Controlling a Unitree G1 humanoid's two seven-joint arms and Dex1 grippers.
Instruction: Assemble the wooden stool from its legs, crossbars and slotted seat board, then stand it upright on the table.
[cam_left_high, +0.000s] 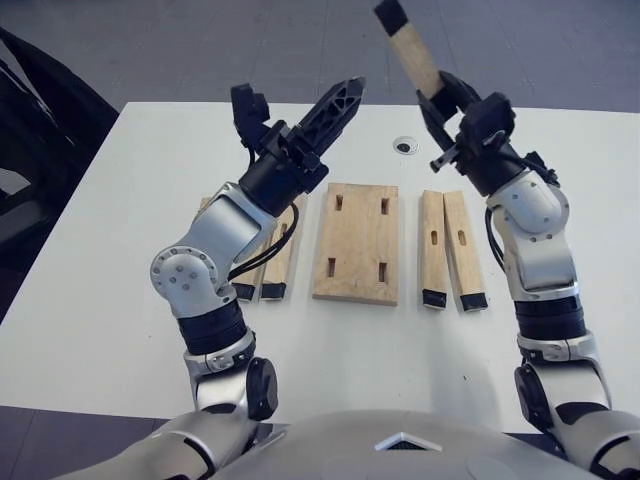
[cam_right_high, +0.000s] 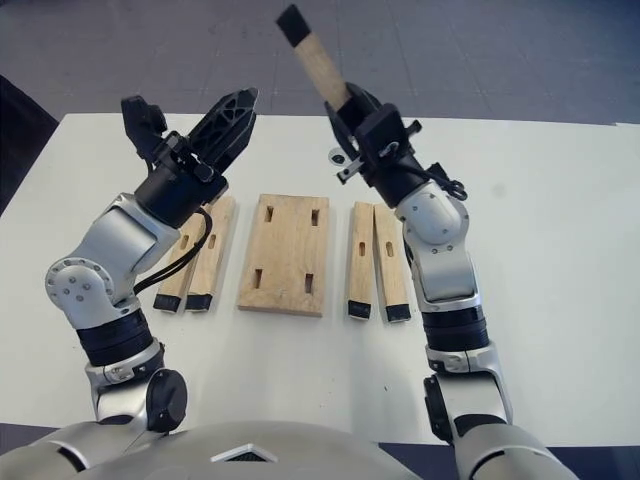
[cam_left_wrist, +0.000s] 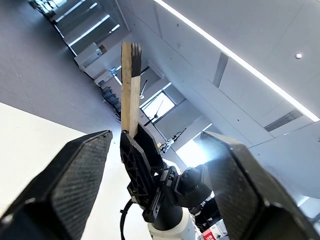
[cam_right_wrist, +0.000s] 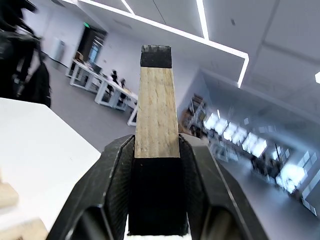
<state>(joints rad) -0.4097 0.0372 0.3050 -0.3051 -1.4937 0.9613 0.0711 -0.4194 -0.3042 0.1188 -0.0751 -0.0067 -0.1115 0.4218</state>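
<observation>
While aloft in right hand (cam_left_high: 441, 93), one leg (cam_left_high: 414, 54); seat board (cam_left_high: 355, 240) on table (cam_left_high: 100, 300).

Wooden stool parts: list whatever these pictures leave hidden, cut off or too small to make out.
- Left pair of legs: the left arm lies across them in both eye views and covers parts of them.
- Held leg: its lower end is partly covered by the right claw in both eye views.
</observation>
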